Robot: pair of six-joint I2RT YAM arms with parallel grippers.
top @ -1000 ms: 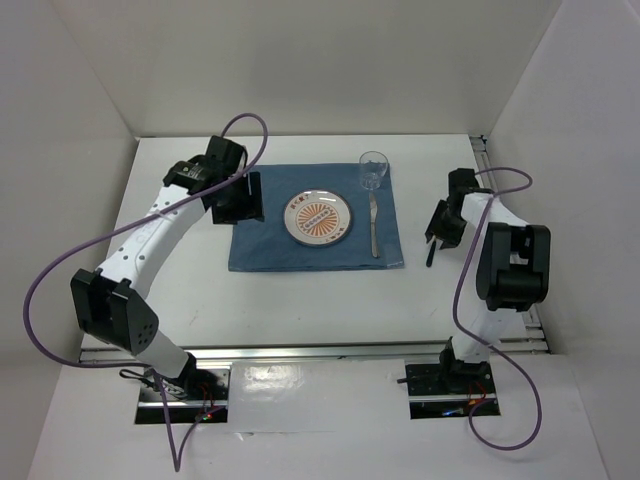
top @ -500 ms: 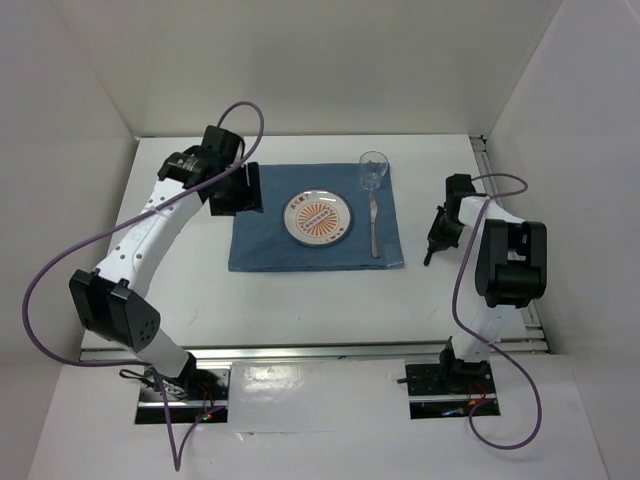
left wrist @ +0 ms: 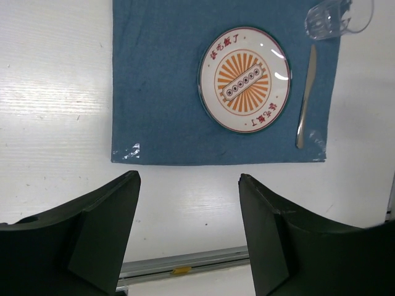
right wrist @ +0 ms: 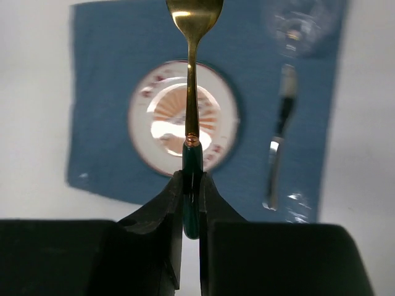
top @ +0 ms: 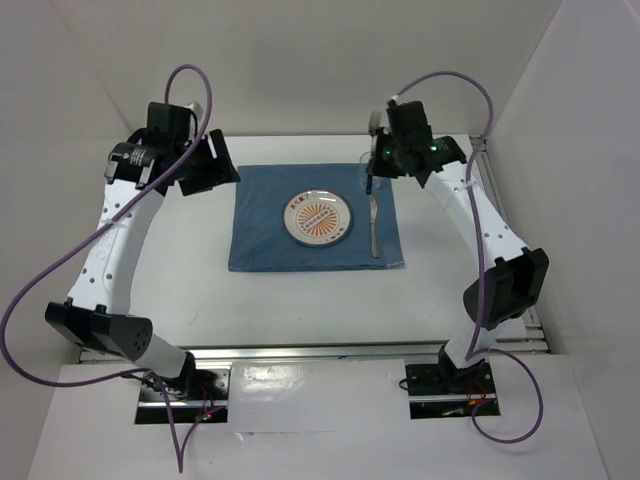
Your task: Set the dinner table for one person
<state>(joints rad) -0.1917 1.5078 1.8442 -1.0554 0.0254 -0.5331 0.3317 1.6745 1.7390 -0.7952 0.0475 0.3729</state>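
The white dinner table [top: 180, 290] bears a blue placemat [top: 260, 235]. On the mat are an orange-patterned plate [top: 319, 217], a silver knife [top: 374, 228] to its right and a clear glass [left wrist: 330, 17] at the far right corner. My right gripper [right wrist: 192, 185] is shut on the dark green handle of a gold spoon [right wrist: 192, 80]. It holds the spoon high above the mat, near the glass, and also shows in the top view [top: 375, 165]. My left gripper [left wrist: 188, 179] is open and empty, raised off the mat's left far corner [top: 210, 178].
A metal rail [left wrist: 185, 262] runs along the table's near edge. White walls enclose the table on three sides. Purple cables loop above both arms [top: 190, 80]. Bare tabletop lies left [left wrist: 55, 92] and right of the mat.
My right arm has risen from the table's right side and swung inward over the glass, holding the spoon. My left arm has lifted and drawn back to the left, off the mat's edge.
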